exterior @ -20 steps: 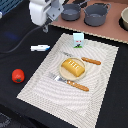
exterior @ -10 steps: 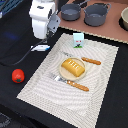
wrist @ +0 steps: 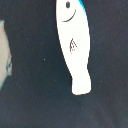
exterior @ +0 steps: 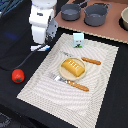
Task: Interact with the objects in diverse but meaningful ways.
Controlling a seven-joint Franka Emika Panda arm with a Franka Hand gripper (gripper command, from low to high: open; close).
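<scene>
Hovering over the toy fish (wrist: pixel 74 45) beside the mat's edge (exterior: pixel 50 57), gripper (exterior: pixel 41 42) state unclear—centre across its body before descending.

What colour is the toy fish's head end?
Blue on the toy fish, otherwise white with dark line markings; clearest in the wrist view.

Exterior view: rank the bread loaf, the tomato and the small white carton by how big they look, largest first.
1. Bread loaf, clearly the largest.
2. and 3. Tomato and small white carton look about alike. The carton seems to sit farther from the camera, so I won't rank them.
</scene>
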